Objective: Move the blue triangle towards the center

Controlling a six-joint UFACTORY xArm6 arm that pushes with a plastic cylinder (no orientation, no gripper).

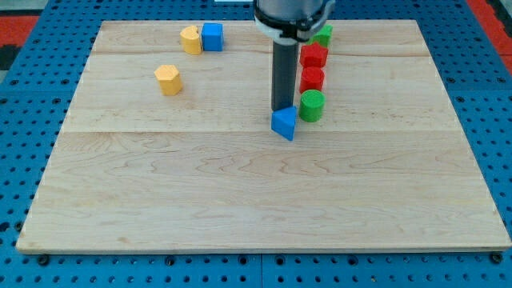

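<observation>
Blue triangle: small wedge-shaped block, solid blue, point toward the view's bottom; near mid-tabletop, slightly toward the view's top and right of centre. Tip of dark rod: touching or just above the triangle's upper edge. The rod is the gripper; nothing held. Green cylinder: just beside the triangle, view's right. Red blocks and green block: lined up in a row toward the view's top. Yellow block, yellow block touching blue cube: upper left. Wooden tabletop.
</observation>
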